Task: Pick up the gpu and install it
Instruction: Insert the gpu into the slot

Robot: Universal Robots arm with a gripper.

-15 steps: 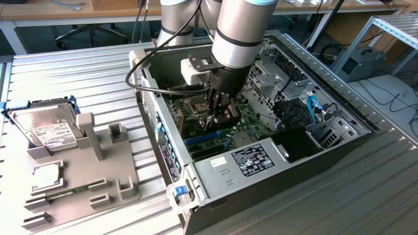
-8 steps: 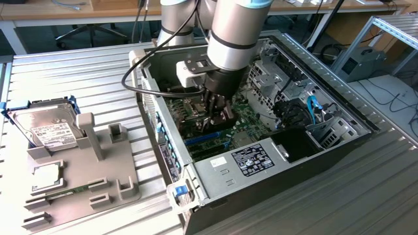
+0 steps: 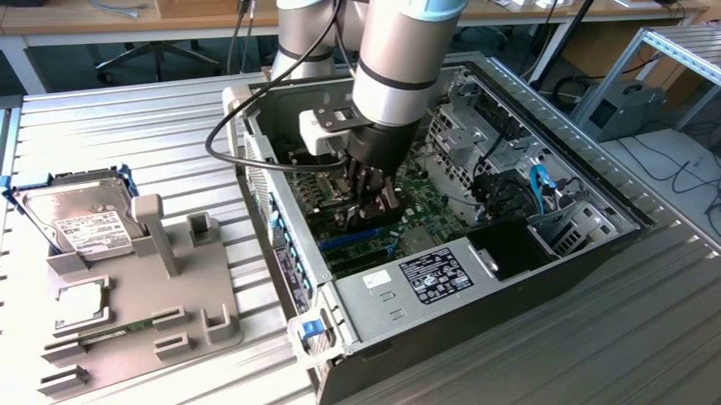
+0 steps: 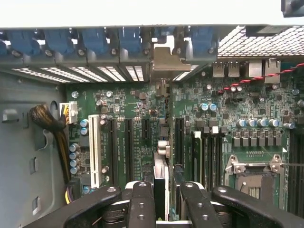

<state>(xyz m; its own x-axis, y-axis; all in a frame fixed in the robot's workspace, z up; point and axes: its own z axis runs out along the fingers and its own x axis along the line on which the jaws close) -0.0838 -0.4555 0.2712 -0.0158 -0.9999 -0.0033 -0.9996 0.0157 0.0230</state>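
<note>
Inside the open computer case, the claw is gripping the gpu edge-on between its fingers, holding it upright over the green motherboard among the slots, its silver bracket reaching the case's rear wall. On the desk at the exterior view's left, a hard drive is sitting in a grey holder.

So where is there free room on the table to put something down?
Bare ribbed table lies between the grey holder with the hard drive and the open computer case; more lies past the case's right in the exterior view. Inside the case it is crowded around the gripper holding the gpu.
</note>
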